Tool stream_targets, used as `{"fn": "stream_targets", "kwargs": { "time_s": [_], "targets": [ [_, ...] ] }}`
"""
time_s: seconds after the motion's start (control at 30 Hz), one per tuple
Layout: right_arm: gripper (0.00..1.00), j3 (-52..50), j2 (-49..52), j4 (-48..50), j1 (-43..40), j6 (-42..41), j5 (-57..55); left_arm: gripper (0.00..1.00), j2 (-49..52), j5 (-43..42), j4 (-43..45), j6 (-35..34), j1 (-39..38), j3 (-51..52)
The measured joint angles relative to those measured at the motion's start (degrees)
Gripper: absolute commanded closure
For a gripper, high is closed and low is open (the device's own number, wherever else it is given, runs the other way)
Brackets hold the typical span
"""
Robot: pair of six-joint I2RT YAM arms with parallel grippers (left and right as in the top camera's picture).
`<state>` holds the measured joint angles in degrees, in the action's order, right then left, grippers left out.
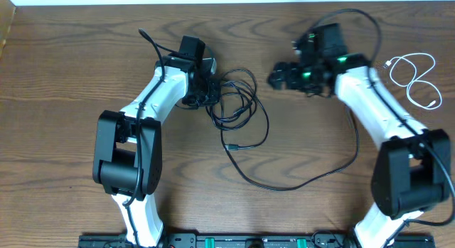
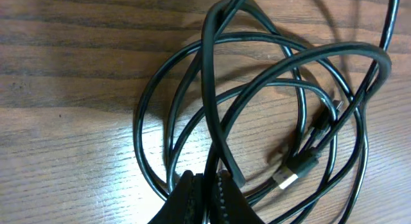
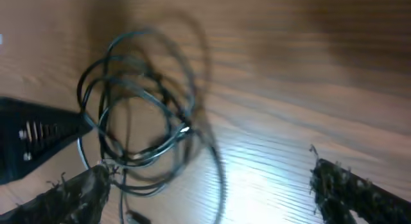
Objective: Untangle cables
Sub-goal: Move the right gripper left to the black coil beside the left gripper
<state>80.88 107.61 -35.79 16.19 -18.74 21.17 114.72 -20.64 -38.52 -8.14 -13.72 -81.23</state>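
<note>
**Overhead:** your left gripper (image 1: 200, 92) sits on the left rim of the tangle of thin black rubber cables (image 1: 238, 106), mid-table and a bit toward the far edge. Your right gripper (image 1: 284, 77) hangs just right of it, apart. A loose black strand trails toward the near edge, then sweeps right. The coiled thin white cable (image 1: 416, 77) lies alone by the right edge of the brown wooden table (image 1: 71, 63).

**Left wrist:** the jaws are closed tight, pinching one strand that runs straight away from the fingertips (image 2: 186, 198). The silver-tipped USB plug (image 2: 288, 178) lies inside the loops, tip pointing back toward them.

**Right wrist (blurry):** the jaws are spread wide with nothing between them, and the tangle is ahead and to the left. Left has the anchor, so you'd likely bring right leftward for a loop.
</note>
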Motion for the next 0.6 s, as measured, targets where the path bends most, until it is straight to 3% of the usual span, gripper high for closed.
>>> {"fn": "stream_targets", "kwargs": {
  "time_s": [0.2,0.37,0.47,0.53,0.6],
  "targets": [
    [0.13,0.0,6.8,6.8,7.9,-3.3,-2.8,0.93,0.0,0.0,-0.4,0.0,0.0,0.0],
    [0.30,0.0,12.3,13.0,12.0,-4.4,-4.6,0.93,0.0,0.0,-1.1,0.2,0.0,0.0],
    [0.45,0.1,13.7,15.1,13.0,-4.5,-6.1,0.93,0.0,0.0,-1.7,0.5,0.0,0.0],
    [0.64,0.1,14.0,15.3,13.2,-4.5,-7.6,0.93,-0.1,0.0,-2.4,0.5,0.1,0.0],
    [0.71,0.1,14.3,15.8,13.2,-4.6,-8.4,0.93,-0.6,0.0,-3.7,0.5,0.1,0.1]
  ]
}}
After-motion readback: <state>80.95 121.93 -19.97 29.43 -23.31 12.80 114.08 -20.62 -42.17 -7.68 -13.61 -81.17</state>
